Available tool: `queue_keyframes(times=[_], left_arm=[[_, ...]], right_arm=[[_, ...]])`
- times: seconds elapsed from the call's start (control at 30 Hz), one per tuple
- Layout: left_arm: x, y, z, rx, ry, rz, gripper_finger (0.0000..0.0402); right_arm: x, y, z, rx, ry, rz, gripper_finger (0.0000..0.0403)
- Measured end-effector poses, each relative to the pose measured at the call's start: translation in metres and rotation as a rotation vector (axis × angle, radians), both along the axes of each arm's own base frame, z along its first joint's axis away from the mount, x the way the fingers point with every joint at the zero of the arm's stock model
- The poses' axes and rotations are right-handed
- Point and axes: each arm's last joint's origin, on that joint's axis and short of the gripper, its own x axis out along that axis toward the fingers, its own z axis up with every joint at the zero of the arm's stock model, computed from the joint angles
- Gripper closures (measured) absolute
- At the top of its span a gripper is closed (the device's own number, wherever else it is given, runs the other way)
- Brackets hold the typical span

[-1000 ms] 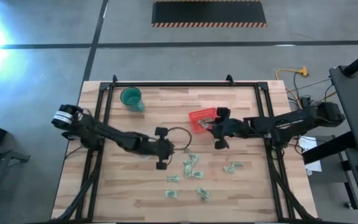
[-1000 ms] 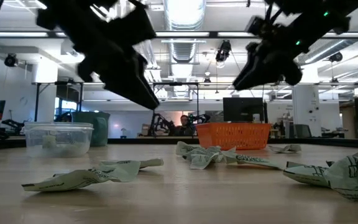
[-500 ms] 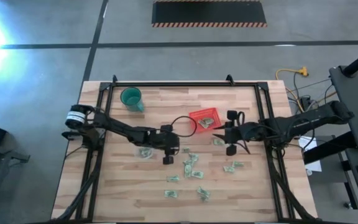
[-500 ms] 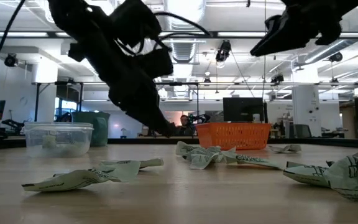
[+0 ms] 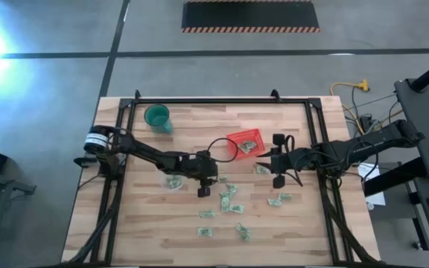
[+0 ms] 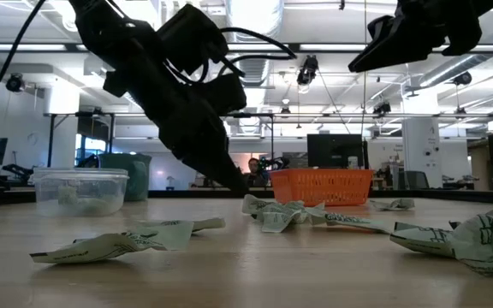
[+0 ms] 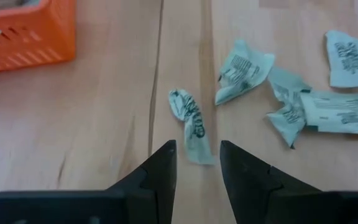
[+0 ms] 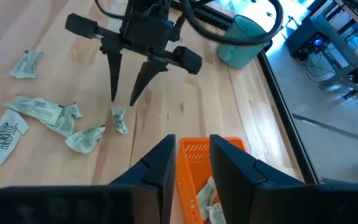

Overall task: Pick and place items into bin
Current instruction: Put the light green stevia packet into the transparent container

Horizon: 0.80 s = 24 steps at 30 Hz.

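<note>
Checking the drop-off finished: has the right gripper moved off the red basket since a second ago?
Yes. In the high view the right gripper has backed off the red basket toward the table's right side.

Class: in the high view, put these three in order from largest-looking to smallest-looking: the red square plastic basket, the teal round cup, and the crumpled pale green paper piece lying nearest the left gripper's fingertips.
1. Red square plastic basket
2. Teal round cup, somewhat smaller than the basket
3. Crumpled pale green paper piece by the left gripper, clearly the smallest
</note>
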Motion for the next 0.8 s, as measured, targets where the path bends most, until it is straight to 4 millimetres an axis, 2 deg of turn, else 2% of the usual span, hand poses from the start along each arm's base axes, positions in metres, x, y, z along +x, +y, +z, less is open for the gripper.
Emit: queue_keyframes(times=[0.27, 0.6, 0.8], left_arm=[[0.007, 0.003, -0.013, -0.012, 0.025, -0.003, 0.0295], [0.010, 0.004, -0.012, -0.014, 0.016, -0.014, 0.0295], [0.010, 0.004, -0.012, -0.010, 0.017, -0.045, 0.0333]], right_arm=[[0.000, 0.000, 0.000, 0.003, 0.001, -0.002, 0.0321], [0.000, 0.000, -0.001, 0.003, 0.005, -0.003, 0.0319], [0.000, 0.000, -0.001, 0.003, 0.007, -0.003, 0.0328]])
